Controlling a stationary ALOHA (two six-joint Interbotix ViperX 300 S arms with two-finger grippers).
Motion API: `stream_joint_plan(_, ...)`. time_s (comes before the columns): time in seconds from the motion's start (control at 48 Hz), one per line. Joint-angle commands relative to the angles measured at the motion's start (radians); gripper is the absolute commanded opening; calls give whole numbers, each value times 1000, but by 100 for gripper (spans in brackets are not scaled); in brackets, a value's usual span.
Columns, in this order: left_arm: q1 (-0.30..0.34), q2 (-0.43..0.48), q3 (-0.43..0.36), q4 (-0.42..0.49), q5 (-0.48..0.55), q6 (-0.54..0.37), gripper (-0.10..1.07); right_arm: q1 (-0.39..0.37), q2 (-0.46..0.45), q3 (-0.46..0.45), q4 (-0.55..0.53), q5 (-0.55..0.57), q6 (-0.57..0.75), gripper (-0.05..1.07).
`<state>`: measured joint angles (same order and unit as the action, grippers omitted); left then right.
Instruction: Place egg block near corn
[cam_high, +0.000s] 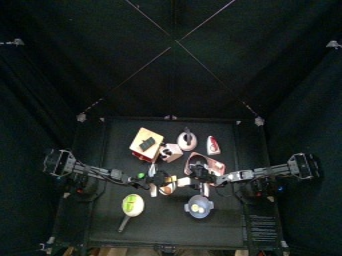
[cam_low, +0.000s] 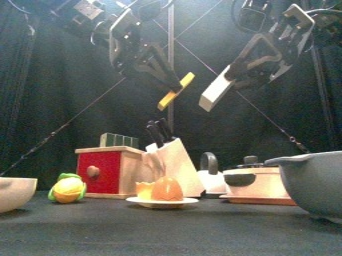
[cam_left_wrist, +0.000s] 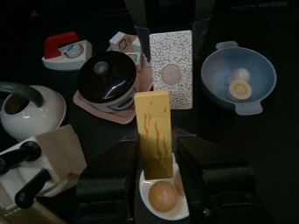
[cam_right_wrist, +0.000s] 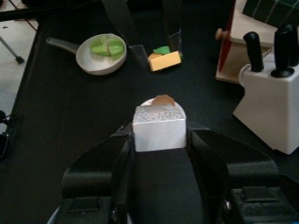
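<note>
Egg (cam_left_wrist: 239, 88) in blue bowl (cam_left_wrist: 218, 63); corn (cam_right_wrist: 108, 47) on table.

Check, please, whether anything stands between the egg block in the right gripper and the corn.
Something does. The right gripper holds the egg block raised, and the egg's plate and the left gripper with its yellow block lie between it and the corn.

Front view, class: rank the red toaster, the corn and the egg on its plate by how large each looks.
1. Red toaster, clearly largest.
2 and 3. Corn and egg look about alike; the egg may sit nearer the camera, so I will not rank them.
</note>
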<state>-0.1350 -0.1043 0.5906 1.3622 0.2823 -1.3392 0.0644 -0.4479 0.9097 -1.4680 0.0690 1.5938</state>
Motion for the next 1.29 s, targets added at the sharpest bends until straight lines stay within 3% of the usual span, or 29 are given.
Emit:
stream_joint_plan(0.0,-5,-17,-12,2,2,-3,41,3,-18,-9,2,-2,0,49)
stream_joint_plan(0.188,-12,-32,21,-37,8,-2,41,5,-18,-2,0,-2,-2,49)
stream_joint_plan(0.417,-31,-87,97,-192,67,5,41,5,-18,-2,2,-2,-2,50)
stream_joint_plan(0.583,-48,-163,143,-295,178,-5,41,5,-18,-2,0,-2,-2,49)
stream_joint_plan(0.729,-41,-213,135,-459,331,-14,41,3,-18,0,2,-2,-2,49)
stream_joint_plan(0.938,-48,-247,137,-517,476,-21,41,5,-21,3,-2,2,-3,50)
stream_joint_plan(1.146,-72,-270,150,-681,623,-49,41,-3,-35,11,-15,3,-3,49)
stream_joint_plan(1.271,-84,-278,190,-756,650,-75,41,-3,-38,14,-14,3,-3,49)
